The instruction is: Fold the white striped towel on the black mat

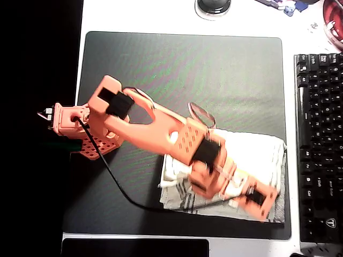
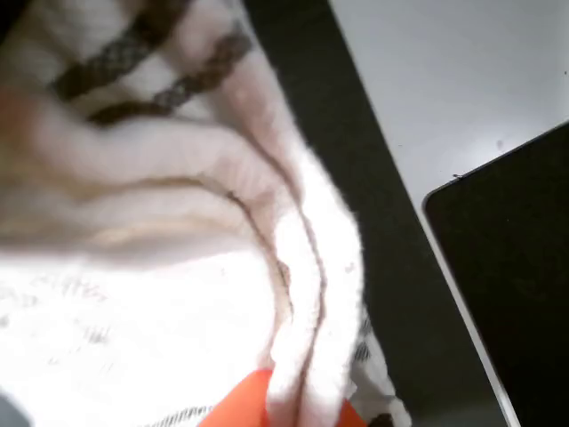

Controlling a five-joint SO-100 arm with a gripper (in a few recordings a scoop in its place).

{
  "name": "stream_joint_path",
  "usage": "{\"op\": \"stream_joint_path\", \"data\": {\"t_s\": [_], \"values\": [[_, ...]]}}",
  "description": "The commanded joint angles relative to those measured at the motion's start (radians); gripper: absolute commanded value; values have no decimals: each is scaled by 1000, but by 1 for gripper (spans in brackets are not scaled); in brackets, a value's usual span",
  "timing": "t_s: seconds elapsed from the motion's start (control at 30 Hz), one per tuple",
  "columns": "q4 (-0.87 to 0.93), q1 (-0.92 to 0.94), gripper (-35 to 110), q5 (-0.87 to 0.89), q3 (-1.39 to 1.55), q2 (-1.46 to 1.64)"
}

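Observation:
The white striped towel (image 1: 252, 155) lies bunched on the lower right part of the black mat (image 1: 187, 75), its grey stripes showing at the front edge. My orange arm reaches across it from the left, and my gripper (image 1: 263, 206) is down at the towel's front right corner. In the wrist view a thick fold of the towel (image 2: 178, 302) runs down between my orange fingers (image 2: 240, 409), so the gripper (image 2: 298, 414) is shut on the cloth. The mat (image 2: 356, 178) shows as a dark strip beside the fold.
A black keyboard (image 1: 319, 139) runs along the mat's right side. A flat black object (image 1: 134, 247) lies below the mat's front edge and also appears in the wrist view (image 2: 516, 267). A round dark object (image 1: 213, 6) sits on the white table (image 1: 161, 16) behind the mat.

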Motion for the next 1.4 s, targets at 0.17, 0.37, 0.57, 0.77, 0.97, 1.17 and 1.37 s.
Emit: {"op": "stream_joint_path", "data": {"t_s": [0.17,0.37,0.57,0.77,0.97,1.17,1.37], "values": [[-181,48,17,-40,57,-44],[-98,20,18,-54,52,89],[-14,-25,17,-37,124,310],[3,-29,12,-64,337,505],[-72,61,9,-204,634,669],[-259,121,4,-298,798,623],[-604,176,3,-397,962,486]]}}
